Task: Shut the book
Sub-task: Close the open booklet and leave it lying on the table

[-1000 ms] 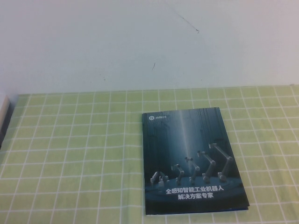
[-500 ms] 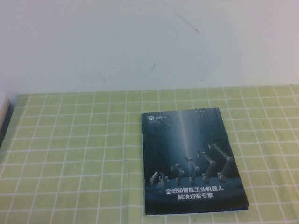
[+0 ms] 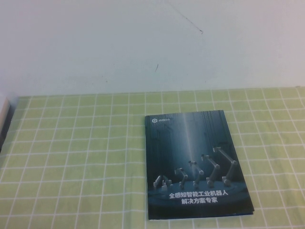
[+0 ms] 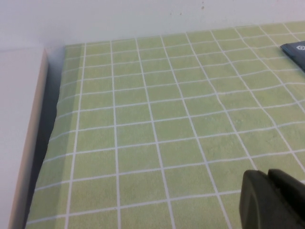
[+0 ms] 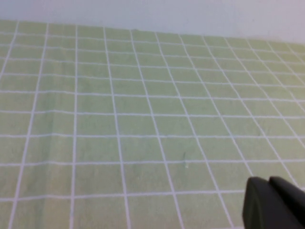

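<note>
The dark fingers of the left gripper [image 4: 269,174] are pressed together above the green checked cloth [image 4: 143,119] on the counter. Those of the right gripper [image 5: 269,181] are pressed together too, over bare cloth. The dark blue rectangular paper book [image 3: 195,164] lies closed, cover up, right of centre.

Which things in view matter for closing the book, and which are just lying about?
Job: book, lying closed, cover up; left gripper, shut, over the green checked cloth, clear of the book; right gripper, shut, over bare cloth.
Lying about: green checked cloth; white ledge at the cloth's left edge.
</note>
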Controlling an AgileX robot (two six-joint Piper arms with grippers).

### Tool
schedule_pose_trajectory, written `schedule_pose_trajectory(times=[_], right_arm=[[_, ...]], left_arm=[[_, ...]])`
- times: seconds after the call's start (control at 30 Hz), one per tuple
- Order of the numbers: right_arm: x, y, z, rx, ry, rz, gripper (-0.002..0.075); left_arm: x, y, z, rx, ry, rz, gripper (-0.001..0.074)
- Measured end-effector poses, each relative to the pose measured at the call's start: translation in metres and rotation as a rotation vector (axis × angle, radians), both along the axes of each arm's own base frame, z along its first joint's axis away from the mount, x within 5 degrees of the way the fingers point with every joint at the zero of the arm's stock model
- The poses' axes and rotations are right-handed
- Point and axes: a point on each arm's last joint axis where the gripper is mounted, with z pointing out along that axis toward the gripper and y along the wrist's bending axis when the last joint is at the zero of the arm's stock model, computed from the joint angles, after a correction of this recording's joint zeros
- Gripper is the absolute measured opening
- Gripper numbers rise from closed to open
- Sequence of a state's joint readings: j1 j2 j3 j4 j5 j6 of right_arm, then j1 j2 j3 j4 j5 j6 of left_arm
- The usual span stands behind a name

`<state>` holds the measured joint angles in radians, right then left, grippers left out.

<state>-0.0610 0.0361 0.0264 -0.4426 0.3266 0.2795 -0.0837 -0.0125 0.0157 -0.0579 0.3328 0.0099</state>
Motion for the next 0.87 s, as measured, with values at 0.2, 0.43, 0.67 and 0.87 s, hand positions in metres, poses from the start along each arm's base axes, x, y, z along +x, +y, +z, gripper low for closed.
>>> schedule_pose_trajectory(times=[0.2, 0.43, 0.67, 0.87], right_arm=[[-0.002, 0.008, 0.0, -0.048, -0.005, 0.122, -0.0003], [-0.001, 0.014, -0.001, 0.046, -0.012, 0.158, -0.0003], [-0.001, 0.016, 0.0, 0.075, -0.015, 0.177, -0.0003], [-0.001, 0.017, -0.001, 0.089, -0.013, 0.197, -0.0003]], left_arm=[[0.0, 0.0, 0.0, 0.001, 0.0, 0.0, -0.0004], [0.0, 0.0, 0.0, 0.002, 0.0, 0.0, -0.0004], [0.0, 0.0, 0.0, 0.002, 0.0, 0.0, -0.0004], [0.0, 0.0, 0.0, 0.002, 0.0, 0.0, -0.0004]])
